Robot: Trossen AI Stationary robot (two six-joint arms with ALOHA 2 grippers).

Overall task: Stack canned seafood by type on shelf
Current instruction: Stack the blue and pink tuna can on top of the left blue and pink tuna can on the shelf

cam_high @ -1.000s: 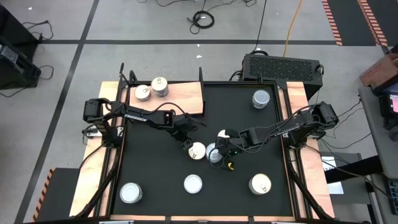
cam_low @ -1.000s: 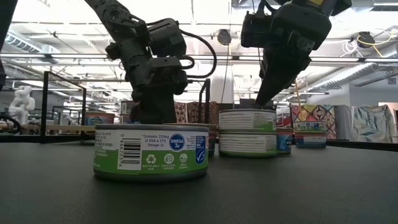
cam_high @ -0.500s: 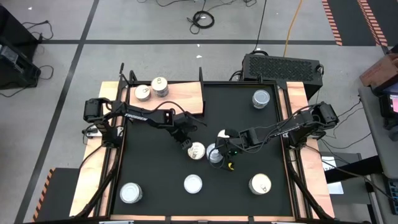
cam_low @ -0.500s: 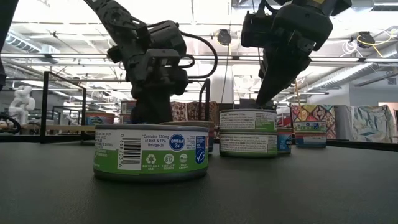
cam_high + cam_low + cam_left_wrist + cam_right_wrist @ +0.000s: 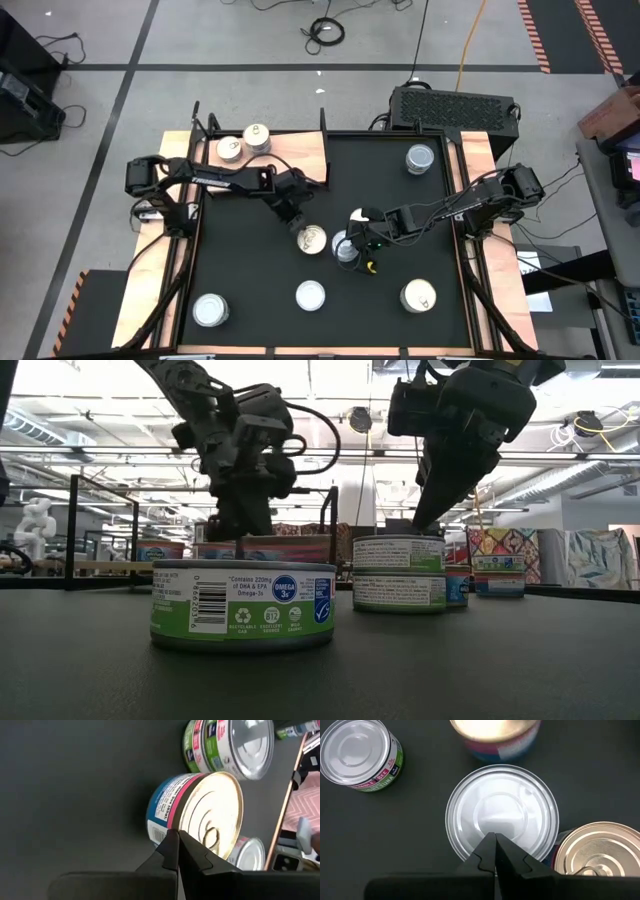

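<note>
A gold-topped can [image 5: 200, 815] with a blue and pink label sits at the tip of my left gripper [image 5: 177, 836], near the table's middle [image 5: 313, 240]. In the low view its pink band [image 5: 265, 548] shows above the near can's top. Just to its right, my right gripper [image 5: 495, 837] is shut over a stack of two green-labelled cans [image 5: 398, 572] with a pale top. Two gold-topped cans [image 5: 243, 144] stand on the wooden shelf [image 5: 300, 158] at the far left. My left gripper pinches the gold-topped can's rim [image 5: 186, 831] between its shut fingertips, at the edge next to the label. The fingers slant down from the table's far left. The can looks level and raised about one can's height. My right gripper's shut fingertips [image 5: 489, 845] rest on the upper can's pale lid [image 5: 502, 812], near its rim, coming down from the right. That can sits on a second one, both upright on the mat.
Loose cans stand along the near edge [image 5: 210, 310] [image 5: 310, 296] [image 5: 418, 296], and one at the far right [image 5: 420, 158]. Another gold-topped can [image 5: 595, 852] sits right beside the stack under my right gripper. Metal posts [image 5: 323, 150] edge the shelf.
My left gripper has shut on the gold-topped can's rim, and its wrist has drawn a little toward the far edge. In the low view the can now shows higher, its pink band above the near can's top.
</note>
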